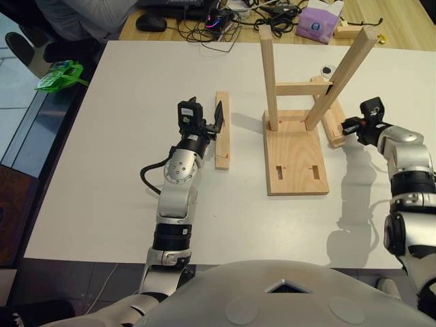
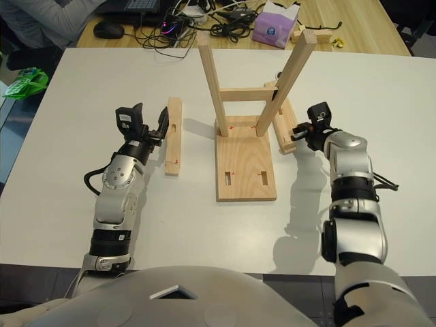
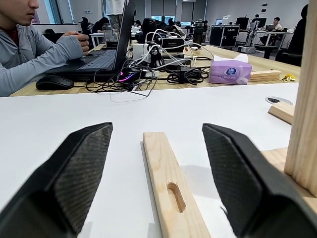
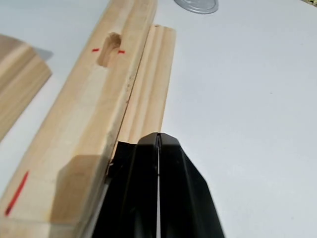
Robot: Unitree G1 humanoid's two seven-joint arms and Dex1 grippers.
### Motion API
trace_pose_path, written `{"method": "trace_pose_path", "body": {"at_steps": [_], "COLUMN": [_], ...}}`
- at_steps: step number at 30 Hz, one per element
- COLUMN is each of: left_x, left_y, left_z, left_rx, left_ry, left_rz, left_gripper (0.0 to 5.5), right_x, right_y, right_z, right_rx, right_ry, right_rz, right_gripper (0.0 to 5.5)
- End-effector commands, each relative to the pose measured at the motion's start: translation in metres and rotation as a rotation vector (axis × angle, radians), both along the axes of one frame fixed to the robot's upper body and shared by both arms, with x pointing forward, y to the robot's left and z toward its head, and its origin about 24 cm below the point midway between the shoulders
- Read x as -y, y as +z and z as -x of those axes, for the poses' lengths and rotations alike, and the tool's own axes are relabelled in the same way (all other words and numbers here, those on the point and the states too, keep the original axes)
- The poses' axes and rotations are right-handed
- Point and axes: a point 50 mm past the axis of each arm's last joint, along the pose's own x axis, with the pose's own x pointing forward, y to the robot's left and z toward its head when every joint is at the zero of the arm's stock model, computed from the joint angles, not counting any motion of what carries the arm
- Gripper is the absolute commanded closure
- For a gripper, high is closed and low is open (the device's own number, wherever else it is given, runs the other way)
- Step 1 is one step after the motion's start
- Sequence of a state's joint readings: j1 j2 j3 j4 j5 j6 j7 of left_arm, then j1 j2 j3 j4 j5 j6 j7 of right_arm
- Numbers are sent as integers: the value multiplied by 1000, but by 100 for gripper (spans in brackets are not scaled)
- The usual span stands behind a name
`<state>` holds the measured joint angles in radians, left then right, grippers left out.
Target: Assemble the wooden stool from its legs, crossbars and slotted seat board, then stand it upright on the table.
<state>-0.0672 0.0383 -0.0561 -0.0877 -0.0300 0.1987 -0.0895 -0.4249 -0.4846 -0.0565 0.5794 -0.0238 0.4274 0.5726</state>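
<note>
We see the seat board (image 1: pixel 296 160) lying flat on the white table (image 1: pixel 122 204). Two upright legs (image 1: pixel 268 75) stand in its far slots, joined by a crossbar (image 1: pixel 303 87); the near slots are open. Left of the board a loose leg (image 1: pixel 222 131) lies flat, with the left gripper (image 1: pixel 207 122) at it, jaws wide apart and the pads held well above the leg. Just right of the board a flat leg (image 4: pixel 84 119) and a thin strip (image 4: pixel 153 74) lie touching. The right gripper (image 1: pixel 345 127) has its jaws together, tip over the strip. There is bare table nearer than the board and left of the loose leg.

Bright overhead light, soft shadows on the table (image 1: pixel 136 136); foreground perhaps blurred.
</note>
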Motion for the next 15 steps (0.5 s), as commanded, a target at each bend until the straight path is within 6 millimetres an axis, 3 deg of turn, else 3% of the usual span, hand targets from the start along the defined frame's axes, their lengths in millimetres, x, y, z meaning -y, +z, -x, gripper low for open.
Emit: {"method": "trace_pose_path", "body": {"at_steps": [1, 4, 7, 10, 15], "left_x": [-3, -3, -5, -7, -11], "left_y": [0, 0, -1, -3, -3], "left_z": [-2, -3, -2, 0, 2], "left_rx": [6, 11, 11, 8, 6], "left_ry": [10, 13, 17, 22, 27], "left_rz": [-8, -10, -9, -11, -18], "left_gripper": [212, 212, 212, 212, 212], "right_x": [-1, -3, -6, -14, -7], "right_y": [-10, 21, 34, 29, 2], "right_z": [31, 25, 36, 59, 114], "right_rx": [-38, 191, 269, 245, 138], "right_ry": [-5, -55, -95, -82, -44], "right_rz": [75, 72, 33, -31, -33], "right_gripper": [547, 547, 495, 439, 344]}}
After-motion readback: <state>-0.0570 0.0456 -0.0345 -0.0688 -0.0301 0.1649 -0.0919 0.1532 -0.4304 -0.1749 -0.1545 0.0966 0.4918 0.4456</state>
